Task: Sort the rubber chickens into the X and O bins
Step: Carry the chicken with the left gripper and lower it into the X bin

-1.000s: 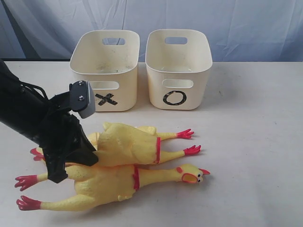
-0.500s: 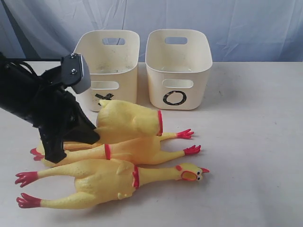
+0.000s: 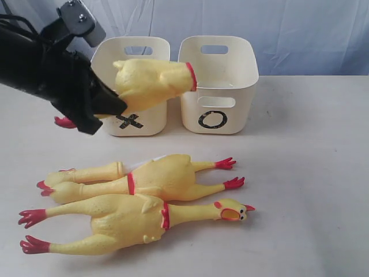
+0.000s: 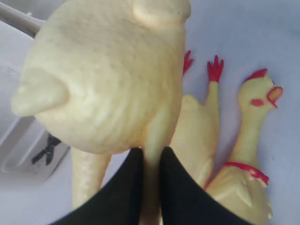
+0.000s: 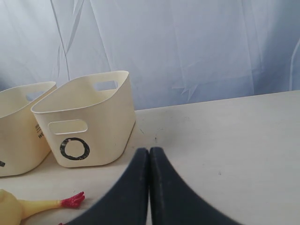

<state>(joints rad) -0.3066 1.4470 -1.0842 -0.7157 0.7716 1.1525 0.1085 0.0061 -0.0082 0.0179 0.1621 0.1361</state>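
raised off the pale table (image 3: 311,173) since a second ago, one rubber chicken (image 3: 153,83) now hangs in the air in front of the x bin (image 3: 155,45). the o bin (image 3: 230,75) stands just beside that bin. a second chicken (image 3: 158,179) and a third chicken (image 3: 127,222) lie side by side on the table. the left gripper (image 4: 152,161) pinches the lifted chicken's leg between black fingers. the right gripper (image 5: 149,161) is closed on nothing above the table.

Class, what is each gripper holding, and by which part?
The left gripper holds one rubber chicken by a leg; the right gripper is shut on nothing.
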